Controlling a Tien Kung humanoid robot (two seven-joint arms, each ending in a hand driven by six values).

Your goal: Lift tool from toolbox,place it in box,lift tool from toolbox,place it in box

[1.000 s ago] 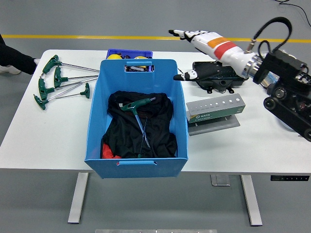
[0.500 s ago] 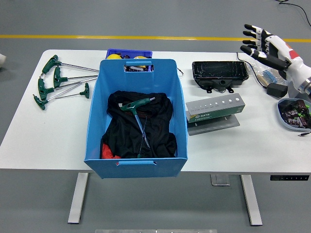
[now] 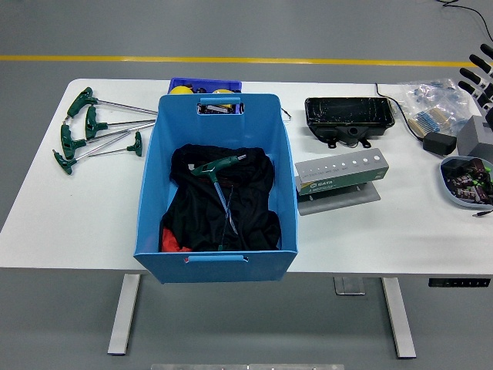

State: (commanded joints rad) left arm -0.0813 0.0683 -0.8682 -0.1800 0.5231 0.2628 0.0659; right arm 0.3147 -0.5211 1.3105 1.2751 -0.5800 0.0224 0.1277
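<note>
- Although only the black fingertips of the right robot hand [image 3: 482, 71] show at the upper right edge of the frame, they look spread apart and hold nothing; the left robot hand is out of view.
- One green T-handle hex key [image 3: 218, 179] already lies in the blue box [image 3: 286, 166], on a black cloth [image 3: 254, 208] at the frame's centre, its shaft running down toward the near wall.
- Five more green T-handle hex keys [image 3: 91, 129] lie on the white counter [image 3: 69, 216] in the upper left of the frame, well apart from the box's left wall, all but one with handles to the left and shafts pointing right toward the box.
- The grey tool stand [image 3: 340, 177] sits just right of the box; its row of holes looks empty, though this is hard to tell for sure.
- Judged from this, the next tool lies far to the left across the whole box from the visible right robot hand, so the unseen left arm would be the nearer one.
- A grasp would best cross the keys' left-right long axis at a handle.
</note>
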